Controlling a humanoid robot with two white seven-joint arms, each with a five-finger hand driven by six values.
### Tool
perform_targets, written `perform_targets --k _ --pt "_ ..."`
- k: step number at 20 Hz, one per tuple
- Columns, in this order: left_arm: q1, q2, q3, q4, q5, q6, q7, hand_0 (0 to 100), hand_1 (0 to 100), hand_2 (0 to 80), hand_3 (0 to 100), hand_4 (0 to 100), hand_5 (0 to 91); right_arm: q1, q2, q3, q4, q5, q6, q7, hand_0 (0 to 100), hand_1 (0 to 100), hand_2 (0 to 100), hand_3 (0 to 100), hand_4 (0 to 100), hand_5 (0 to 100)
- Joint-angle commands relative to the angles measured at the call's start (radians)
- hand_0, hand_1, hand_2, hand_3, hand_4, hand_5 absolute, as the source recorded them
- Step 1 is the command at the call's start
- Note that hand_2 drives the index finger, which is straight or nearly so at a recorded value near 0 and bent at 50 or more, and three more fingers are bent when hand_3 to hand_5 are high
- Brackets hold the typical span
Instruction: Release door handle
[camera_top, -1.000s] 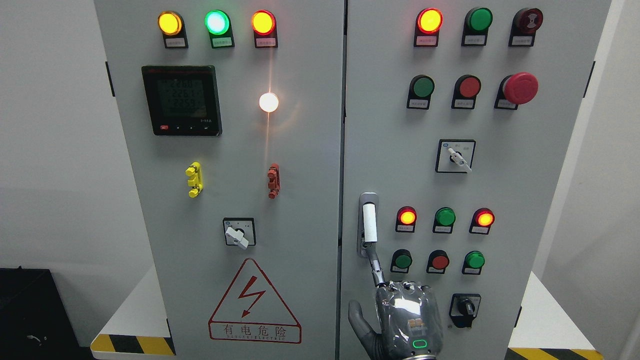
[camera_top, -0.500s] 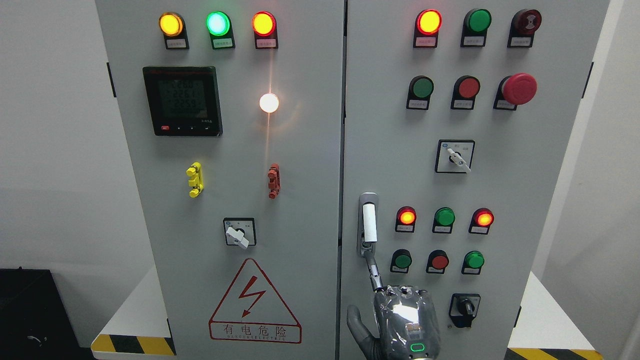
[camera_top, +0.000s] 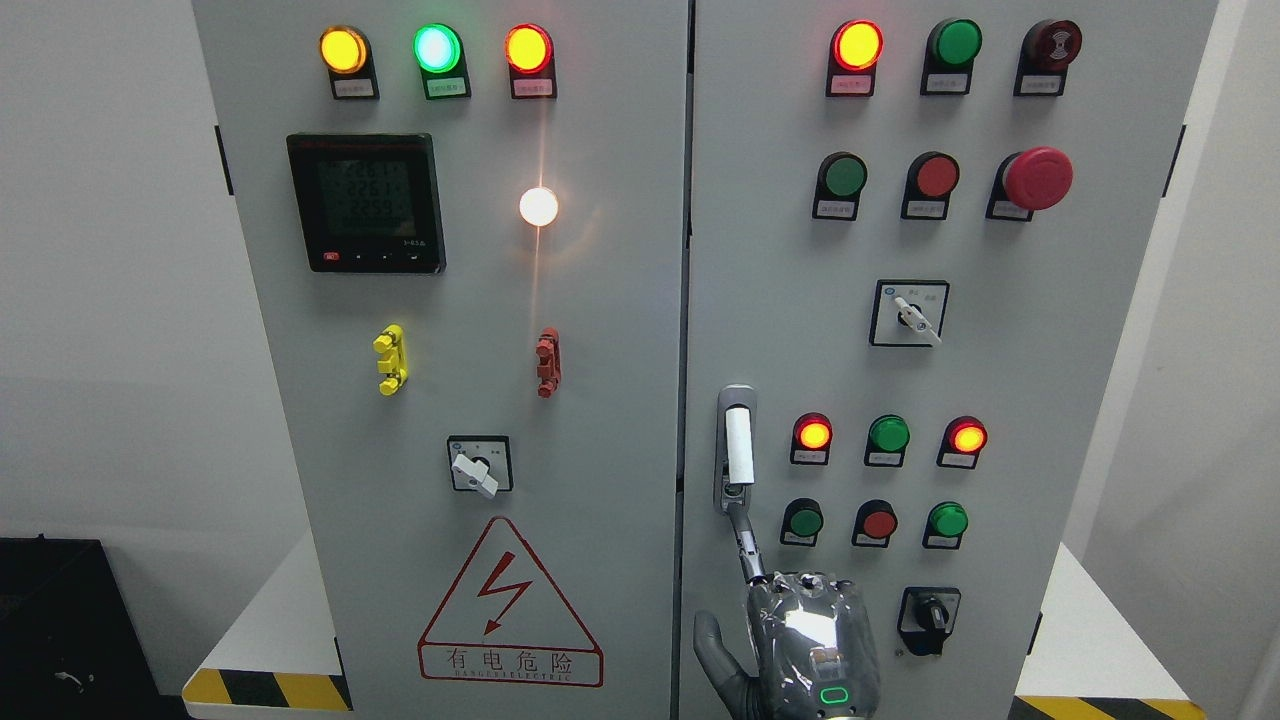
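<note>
Below the door handle (camera_top: 737, 448), one robot hand (camera_top: 800, 645) shows at the bottom edge, right of the middle; its arm is hidden, but it is the right hand. It is shiny, wrapped in clear film. One thin jointed finger (camera_top: 746, 545) points up to the handle's lower end, the thumb is spread to the side, and nothing is gripped. The handle is a white cylinder in a metal frame, upright on the left edge of the right cabinet door (camera_top: 1000, 360). That grey flat door carries eleven round lamps and buttons, one red mushroom button (camera_top: 1038, 178) and two rotary switches.
</note>
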Motion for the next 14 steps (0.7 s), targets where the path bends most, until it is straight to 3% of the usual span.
perform_targets --k 1,14 --pt "0.017 0.0 0.0 0.0 0.0 -0.001 0.0 12 56 0.0 0 0 0.0 -0.004 -0.003 -0.001 -0.019 0.0 0.001 -0.001 52 28 9 100 98 100" --pt "0.017 0.0 0.0 0.0 0.0 -0.001 0.0 12 56 0.0 0 0 0.0 -0.004 -0.004 0.002 -0.059 0.013 -0.002 -0.002 51 28 9 100 98 100"
